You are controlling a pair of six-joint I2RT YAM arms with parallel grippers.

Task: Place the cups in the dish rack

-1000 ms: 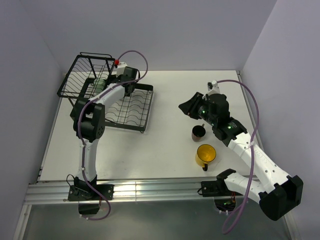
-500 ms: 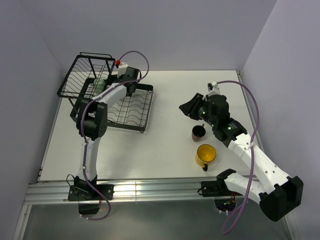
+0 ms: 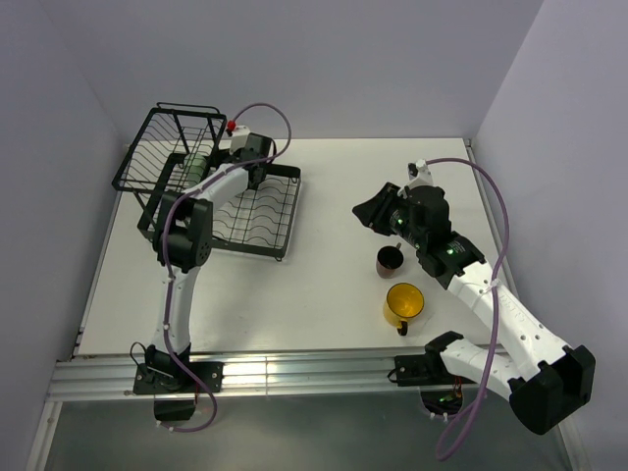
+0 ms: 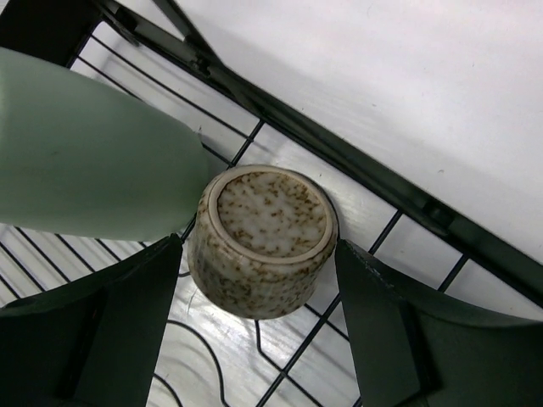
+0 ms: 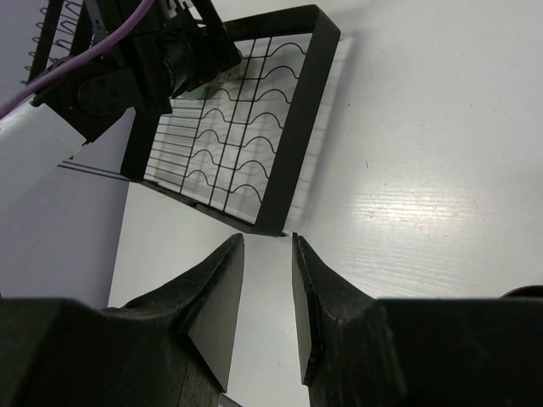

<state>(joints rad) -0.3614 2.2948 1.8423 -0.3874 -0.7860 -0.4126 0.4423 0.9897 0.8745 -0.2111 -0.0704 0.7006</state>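
A beige speckled cup stands bottom-up on the wires of the dish rack, touching a pale green tumbler that lies on its side. My left gripper is open, its fingers close on either side of the beige cup. From above, the left gripper reaches over the dish rack and the green tumbler shows beside it. A dark brown mug and a yellow mug stand on the table, right of centre. My right gripper hovers partly shut and empty above the table, near the brown mug.
The rack's taller basket section rises at the back left. The rack's near corner shows beyond my right gripper. Walls close the table on the left, back and right.
The left jaws have widened a little around the beige cup and the left arm has shifted slightly. The right arm has not moved.
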